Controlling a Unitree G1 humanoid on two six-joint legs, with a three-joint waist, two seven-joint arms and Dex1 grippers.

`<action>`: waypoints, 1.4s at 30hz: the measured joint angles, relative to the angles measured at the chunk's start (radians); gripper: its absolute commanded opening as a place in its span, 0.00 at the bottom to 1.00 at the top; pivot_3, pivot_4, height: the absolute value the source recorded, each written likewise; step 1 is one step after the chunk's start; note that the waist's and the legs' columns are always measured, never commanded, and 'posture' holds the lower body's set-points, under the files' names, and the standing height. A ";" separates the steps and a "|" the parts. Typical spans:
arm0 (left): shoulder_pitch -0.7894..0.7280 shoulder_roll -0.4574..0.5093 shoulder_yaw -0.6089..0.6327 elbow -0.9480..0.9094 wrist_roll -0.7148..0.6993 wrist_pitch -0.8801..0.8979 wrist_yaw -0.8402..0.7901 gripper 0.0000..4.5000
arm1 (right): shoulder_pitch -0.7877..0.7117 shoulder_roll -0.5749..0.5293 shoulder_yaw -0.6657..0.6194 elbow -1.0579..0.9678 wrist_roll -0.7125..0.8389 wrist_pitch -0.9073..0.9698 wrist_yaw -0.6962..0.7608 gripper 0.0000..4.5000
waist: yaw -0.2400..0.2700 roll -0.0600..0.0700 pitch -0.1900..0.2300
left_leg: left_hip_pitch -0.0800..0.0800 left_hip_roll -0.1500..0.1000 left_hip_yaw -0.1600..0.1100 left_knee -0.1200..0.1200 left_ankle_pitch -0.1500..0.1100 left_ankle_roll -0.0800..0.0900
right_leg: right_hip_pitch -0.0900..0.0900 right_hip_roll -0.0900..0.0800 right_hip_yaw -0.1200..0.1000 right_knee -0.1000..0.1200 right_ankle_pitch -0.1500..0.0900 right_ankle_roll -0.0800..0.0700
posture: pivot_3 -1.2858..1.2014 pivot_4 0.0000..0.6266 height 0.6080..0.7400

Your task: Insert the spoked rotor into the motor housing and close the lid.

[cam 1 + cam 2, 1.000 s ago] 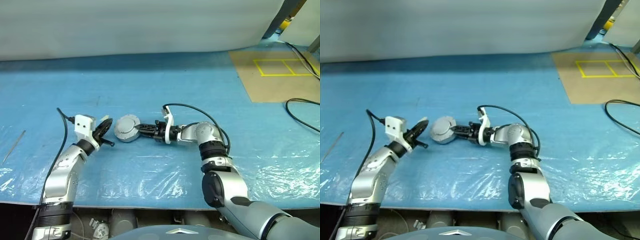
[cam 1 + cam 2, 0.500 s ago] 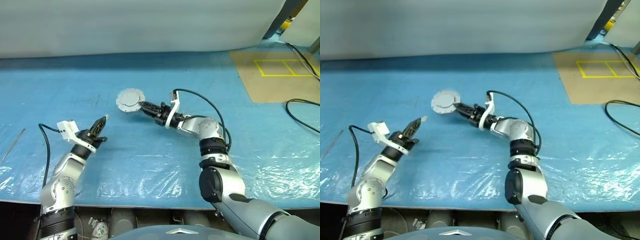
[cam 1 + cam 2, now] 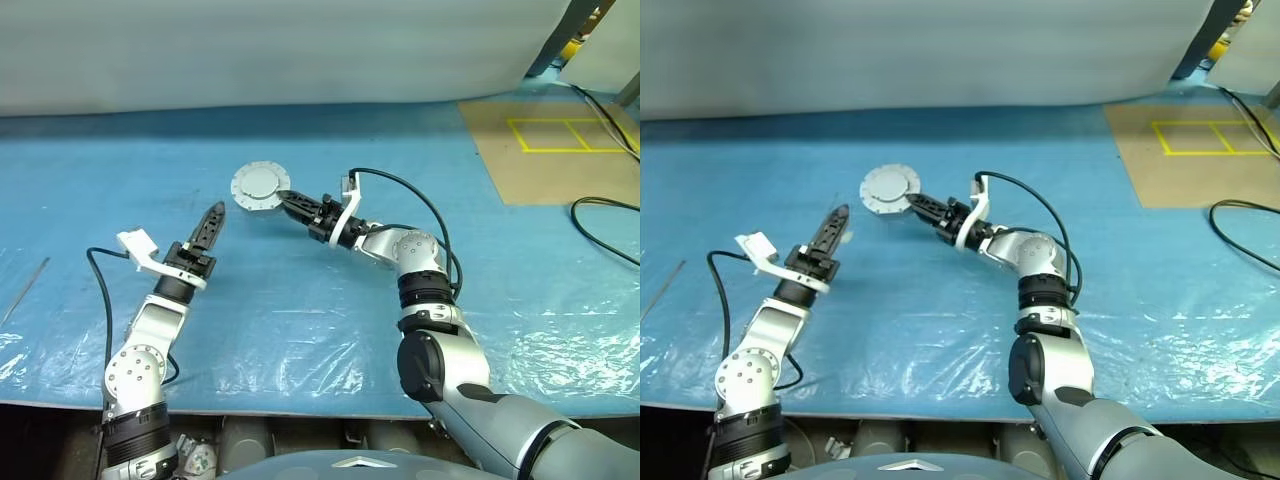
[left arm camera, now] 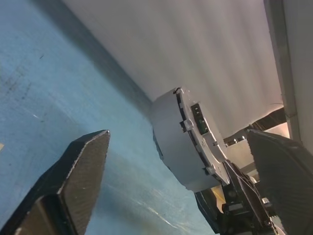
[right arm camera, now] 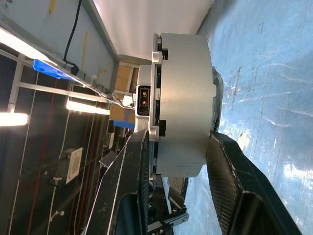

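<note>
My right gripper [image 3: 287,199] is shut on the rim of the motor housing [image 3: 260,186], a round silver metal part held up roughly flat above the blue sheet. In the right wrist view the housing [image 5: 183,98] sits clamped between the two black fingers [image 5: 230,181]. My left gripper [image 3: 214,213] hovers to the left of the housing, apart from it and pointing forward. Its fingers [image 4: 78,169] stand wide open with nothing between them, and the housing [image 4: 186,147] lies beyond. The spoked rotor is out of view. I cannot tell a separate lid.
A blue plastic-covered sheet [image 3: 300,300] spreads over the table. A thin metal rod [image 3: 28,290] lies at the far left. A brown board with yellow tape [image 3: 560,150] and a black cable [image 3: 605,235] are at the right. A white wall closes the back.
The right gripper raised the housing off the sheet and carried it farther away. The left gripper drew back from the housing, rolled, rose, and went from shut to open.
</note>
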 measured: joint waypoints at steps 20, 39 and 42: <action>-0.089 -0.043 -0.019 0.038 -0.050 0.003 0.034 0.72 | 0.002 0.000 0.097 -0.042 0.037 0.071 0.068 0.28 | 0.001 0.000 0.000 | -0.002 0.000 -0.002 0.008 0.000 0.000 | 0.000 0.000 0.000 0.003 0.001 0.002 | 0.52 0.24 1.00; -0.098 -0.058 -0.022 0.063 -0.101 -0.010 0.043 0.63 | 0.014 0.000 0.111 -0.047 0.040 0.054 0.082 0.59 | -0.001 0.000 0.000 | -0.002 0.000 -0.002 0.009 0.000 0.000 | 0.001 0.000 0.000 0.004 0.001 0.002 | 0.52 0.24 1.00; -0.097 -0.059 -0.025 0.066 -0.087 -0.011 0.056 0.63 | 0.014 0.000 0.119 -0.047 0.040 0.046 0.082 0.83 | -0.001 0.000 0.000 | -0.003 0.000 -0.002 0.009 0.000 0.000 | 0.001 0.000 0.000 0.004 0.001 0.002 | 0.52 0.24 1.00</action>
